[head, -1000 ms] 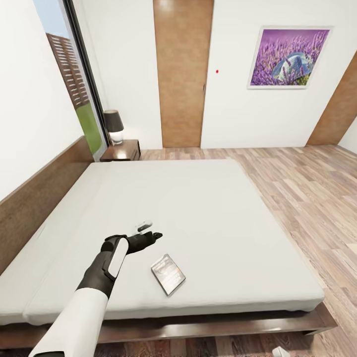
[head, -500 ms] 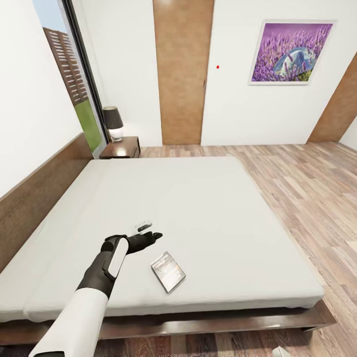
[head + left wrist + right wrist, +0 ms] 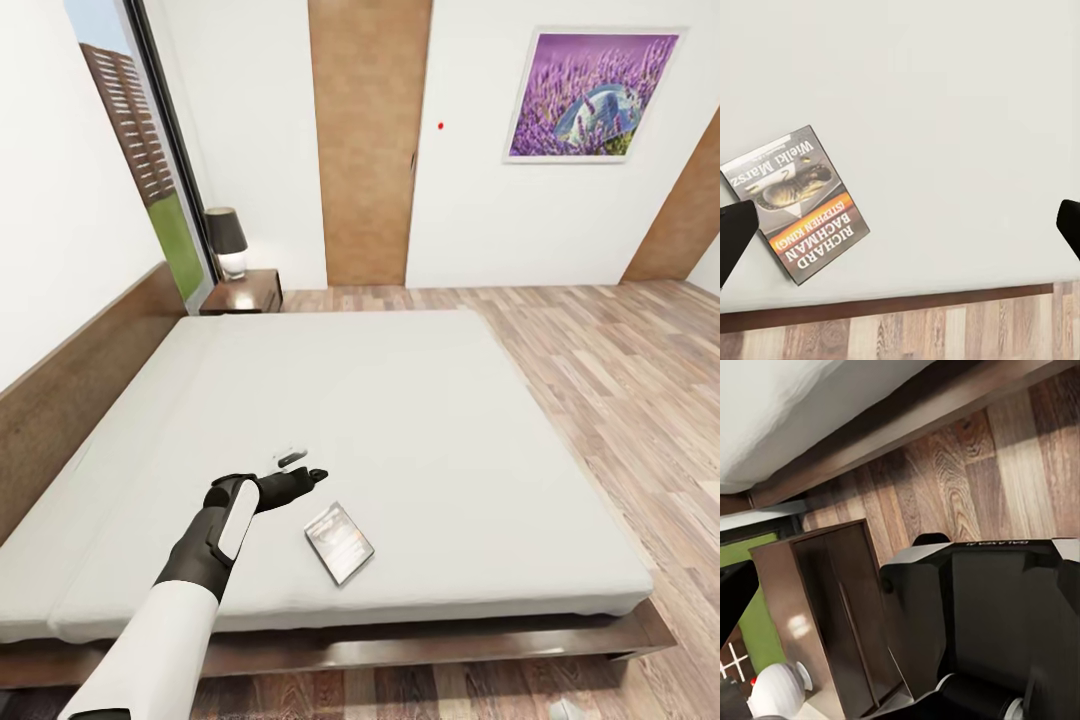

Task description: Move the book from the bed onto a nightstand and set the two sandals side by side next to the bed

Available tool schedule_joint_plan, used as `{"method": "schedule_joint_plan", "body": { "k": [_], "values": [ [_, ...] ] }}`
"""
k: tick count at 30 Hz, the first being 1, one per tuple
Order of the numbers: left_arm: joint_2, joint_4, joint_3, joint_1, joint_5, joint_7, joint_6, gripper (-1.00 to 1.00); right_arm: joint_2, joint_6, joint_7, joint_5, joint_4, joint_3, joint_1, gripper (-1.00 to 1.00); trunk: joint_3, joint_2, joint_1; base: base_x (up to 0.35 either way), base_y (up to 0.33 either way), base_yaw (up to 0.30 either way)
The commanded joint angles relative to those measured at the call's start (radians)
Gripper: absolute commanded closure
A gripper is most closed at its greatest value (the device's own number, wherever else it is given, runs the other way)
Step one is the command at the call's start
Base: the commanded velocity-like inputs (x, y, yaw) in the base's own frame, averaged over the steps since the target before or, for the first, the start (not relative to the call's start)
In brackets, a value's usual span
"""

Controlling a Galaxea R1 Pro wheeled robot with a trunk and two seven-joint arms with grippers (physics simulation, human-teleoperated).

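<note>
We see a lamp with a dark shade and white base in the far corner, next to a tall window showing a building and grass. A wood wall panel runs up the far white wall, a small red dot beside it. A framed purple flower picture hangs further right. Wood plank floor covers the room. In the right wrist view we note a dark cabinet and the white base of a lamp on it.

Left end effector outstretched, fingers apart
</note>
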Motion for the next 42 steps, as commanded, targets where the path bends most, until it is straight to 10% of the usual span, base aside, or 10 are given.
{"method": "schedule_joint_plan", "body": {
  "k": [1,22,29,42],
  "values": [
    [-0.001,-0.001,0.005,-0.001,-0.003,-0.006,0.006,-1.00,0.000,0.006,0.005,0.010,-0.001,-0.009,-0.001,-1.00,-0.003,-0.002,0.001,0.000,0.000,0.000],
    [-0.002,-0.001,0.005,0.000,-0.003,-0.009,0.007,-1.00,0.000,0.005,0.005,0.010,-0.001,-0.009,-0.001,-1.00,-0.029,-0.002,0.001,0.000,0.000,0.000],
    [0.004,0.014,0.006,0.001,-0.005,-0.172,0.002,-1.00,0.000,0.005,0.005,0.010,-0.001,-0.009,-0.001,-1.00,-0.037,-0.002,0.001,0.000,0.000,0.000],
    [0.005,0.021,0.007,0.002,-0.008,-0.190,0.001,-1.00,0.001,0.005,0.005,0.010,-0.001,-0.009,-0.001,-1.00,-0.053,-0.002,0.001,0.000,0.000,0.000]
  ]
}}
